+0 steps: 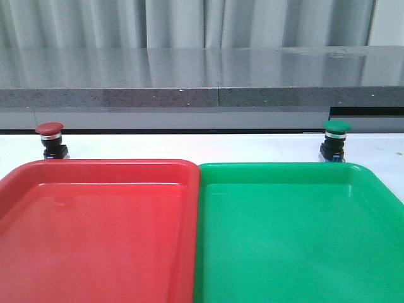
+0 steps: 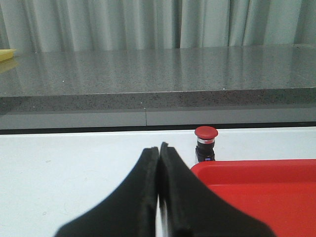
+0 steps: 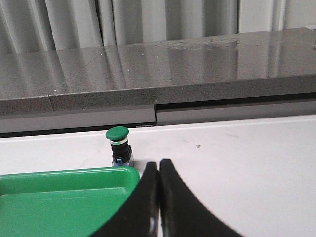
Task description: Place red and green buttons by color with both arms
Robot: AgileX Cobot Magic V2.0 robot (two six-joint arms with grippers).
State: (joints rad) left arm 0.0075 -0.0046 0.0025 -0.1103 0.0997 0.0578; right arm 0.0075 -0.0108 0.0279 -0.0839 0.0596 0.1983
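Observation:
The red button (image 1: 50,139) stands upright on the white table behind the red tray's far left corner; it also shows in the left wrist view (image 2: 206,143). The green button (image 1: 335,139) stands upright behind the green tray's far right part; it also shows in the right wrist view (image 3: 118,144). My left gripper (image 2: 159,148) is shut and empty, short of the red button and off to its side. My right gripper (image 3: 158,164) is shut and empty, short of the green button and beside it. Neither gripper shows in the front view.
A red tray (image 1: 95,169) and a green tray (image 1: 278,169) lie side by side, touching, at the table's front. A grey stone ledge (image 1: 202,85) runs along the back of the table, with curtains behind it.

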